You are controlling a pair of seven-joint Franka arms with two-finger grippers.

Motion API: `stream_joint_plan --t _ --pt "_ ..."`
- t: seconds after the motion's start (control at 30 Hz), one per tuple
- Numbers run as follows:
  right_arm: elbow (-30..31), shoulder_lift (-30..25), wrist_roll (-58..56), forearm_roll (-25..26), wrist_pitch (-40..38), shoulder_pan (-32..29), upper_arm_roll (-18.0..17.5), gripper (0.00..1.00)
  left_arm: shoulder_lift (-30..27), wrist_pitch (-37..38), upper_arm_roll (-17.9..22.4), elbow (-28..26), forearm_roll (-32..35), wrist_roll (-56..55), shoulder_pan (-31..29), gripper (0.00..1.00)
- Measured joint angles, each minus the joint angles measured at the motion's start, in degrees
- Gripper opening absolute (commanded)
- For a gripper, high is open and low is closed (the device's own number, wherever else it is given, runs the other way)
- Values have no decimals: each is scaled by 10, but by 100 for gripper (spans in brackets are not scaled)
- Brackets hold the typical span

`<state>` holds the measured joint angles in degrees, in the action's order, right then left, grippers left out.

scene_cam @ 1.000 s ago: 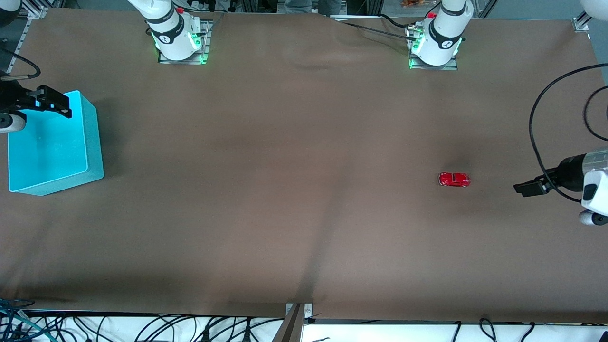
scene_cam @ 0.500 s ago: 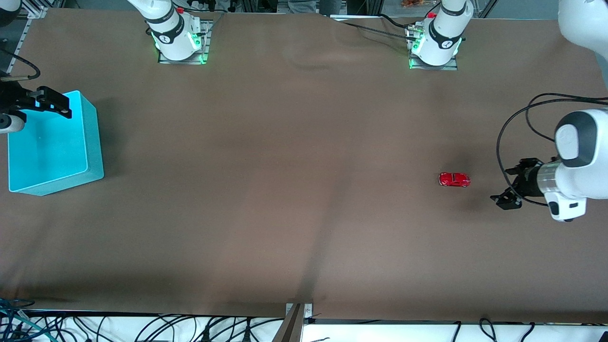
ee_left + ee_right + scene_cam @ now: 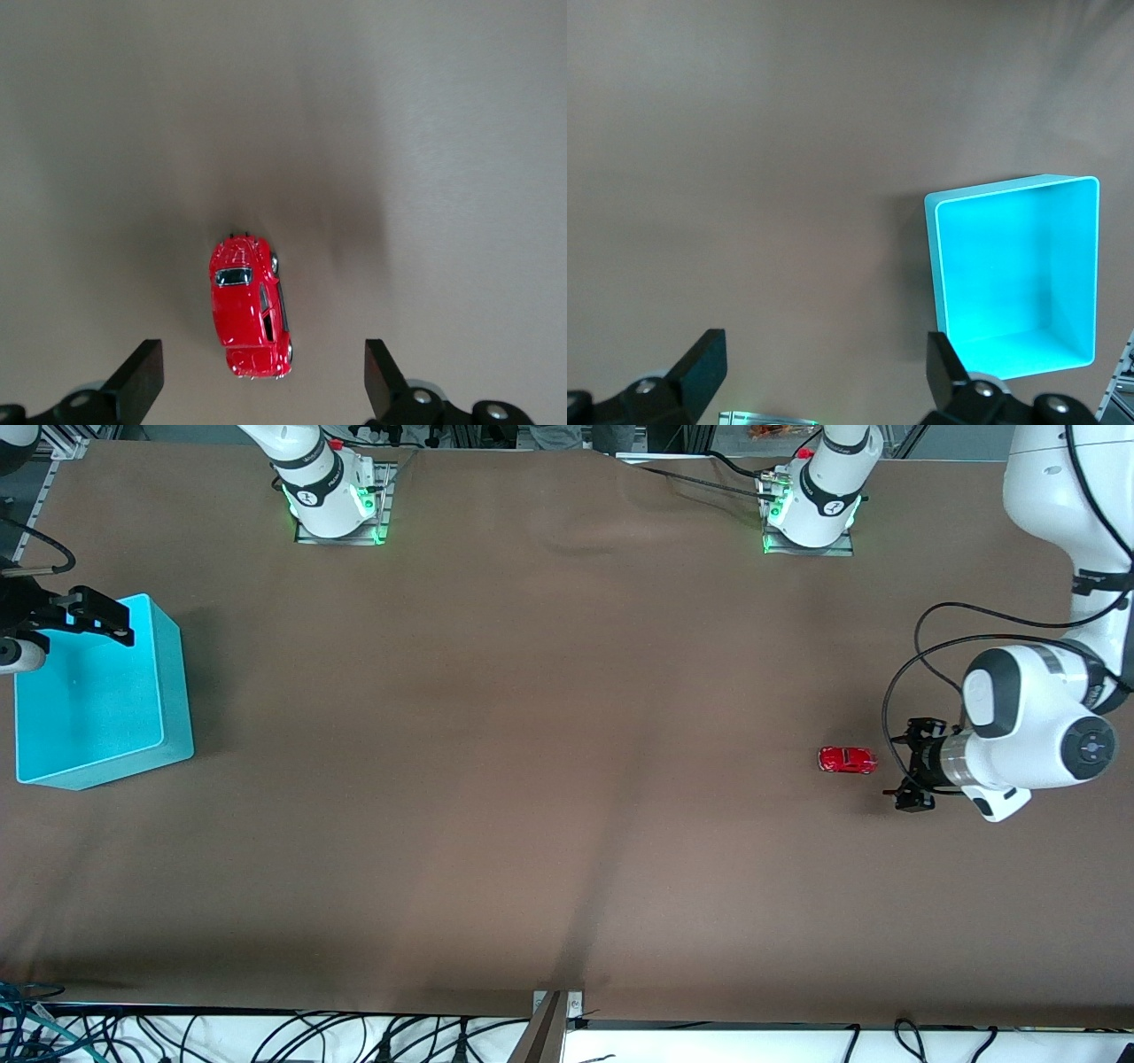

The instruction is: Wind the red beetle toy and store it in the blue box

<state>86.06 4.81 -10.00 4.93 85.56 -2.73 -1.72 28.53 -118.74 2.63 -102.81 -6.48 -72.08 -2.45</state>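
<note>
The red beetle toy (image 3: 848, 760) stands on its wheels on the brown table, toward the left arm's end. My left gripper (image 3: 909, 769) hovers low just beside it, open, fingers pointing at the car. In the left wrist view one end of the red beetle toy (image 3: 248, 305) lies between the two spread fingers of the left gripper (image 3: 263, 385), untouched. The blue box (image 3: 174, 691) sits at the right arm's end of the table, with nothing in it. My right gripper (image 3: 97, 615) waits open over the box's rim. The right wrist view shows the blue box (image 3: 1010, 187) and the right gripper (image 3: 824, 367) with nothing between its fingers.
Both arm bases (image 3: 335, 509) (image 3: 811, 518) stand along the table edge farthest from the front camera. A black cable (image 3: 895, 691) loops from the left wrist above the table. Tangled cables (image 3: 354, 1041) lie below the nearest edge. The brown cloth has slight wrinkles.
The left arm has swung in from the table's end toward the red beetle toy, turning its open gripper to face it. The right gripper and the toy have not moved.
</note>
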Motion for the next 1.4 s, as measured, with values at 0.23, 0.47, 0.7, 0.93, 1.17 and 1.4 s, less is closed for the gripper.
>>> stream_joint_plan --t 0.23,0.47,0.7,0.93,1.17,1.4 --pt "0 0 0 0 0 0 0 100 1 -29 -6 -36 0 -49 11 100" --pt "0 0 0 0 0 0 0 100 1 -68 -7 -69 -1 -69 16 100" --pt "0 0 0 0 0 0 0 100 1 -113 -6 -102 -1 -76 16 100" --pt "0 0 0 0 0 0 0 100 2 -130 -6 -108 -1 -77 16 100" --pt "0 0 0 0 0 0 0 100 14 -149 -6 -109 -1 -77 16 100" --pt "0 0 0 0 0 0 0 100 24 -162 -6 -109 -1 -82 16 77"
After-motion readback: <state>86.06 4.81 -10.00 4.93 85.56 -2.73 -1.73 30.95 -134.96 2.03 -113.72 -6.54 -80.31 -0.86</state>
